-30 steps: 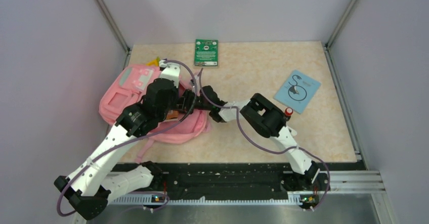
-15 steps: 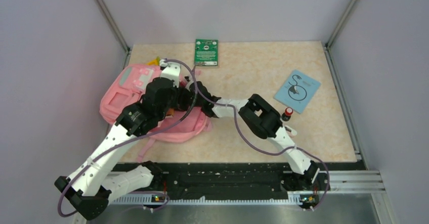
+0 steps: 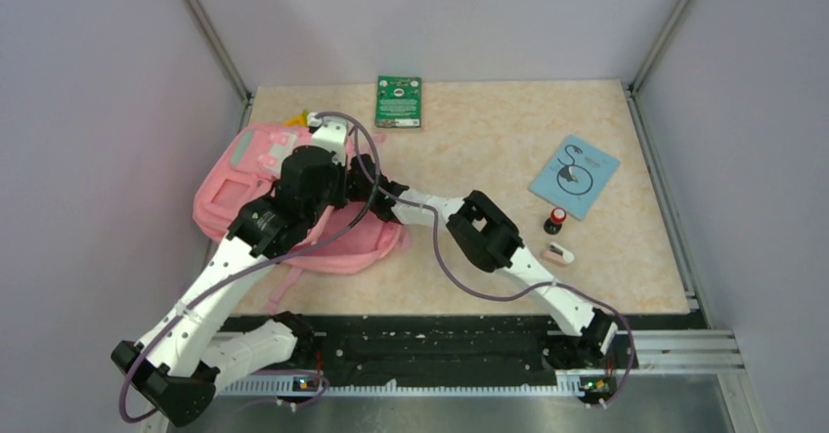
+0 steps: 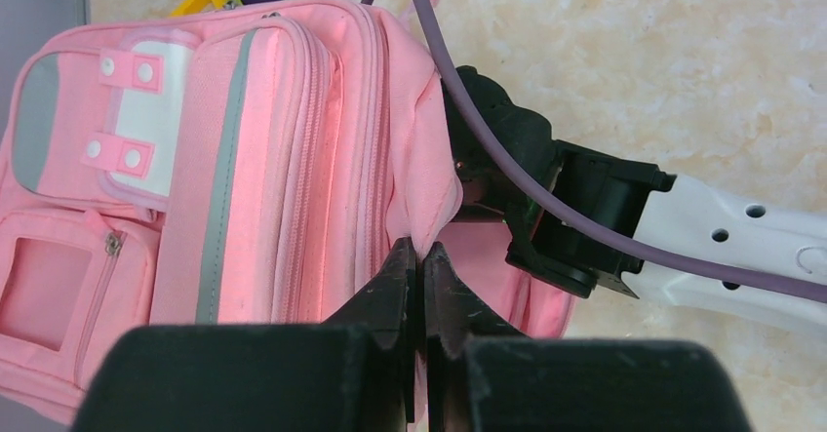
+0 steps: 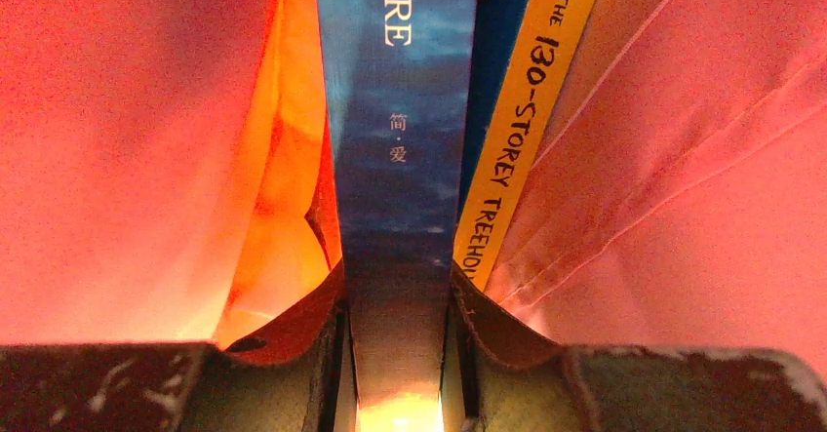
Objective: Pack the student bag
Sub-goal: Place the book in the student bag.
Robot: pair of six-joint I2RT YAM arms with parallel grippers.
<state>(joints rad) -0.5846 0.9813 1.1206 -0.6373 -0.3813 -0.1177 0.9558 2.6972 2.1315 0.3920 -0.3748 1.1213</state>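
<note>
We see the student bag (image 3: 239, 184) lying flat on the left side of the desk (image 3: 489, 140), close to the left wall, with its pocketed front facing up and its opening turned towards the middle. The left fingers (image 4: 405, 266) are pressed fully together and seem to pinch a fold of pink fabric at the rim of that opening. The right fingers (image 5: 293, 325) are deep inside the bag, part-way apart and clamped on the spine of a blue book (image 5: 395, 159). That book stands just beside a yellow-spined book (image 5: 517, 110), with pink cloth on both sides. We judge the bag to be soft and limp. Its mouth would probably sag shut once the rim is let go, and the light shell could slide on the smooth desk when a book is pushed in. The best hold looks to us like the zipped edge of the opening, where the seam gives a firmer ridge than the loose panel; the straps would only drag it about. A green booklet (image 3: 399, 101) and a light blue booklet (image 3: 575, 176) lie well apart from the bag.
</note>
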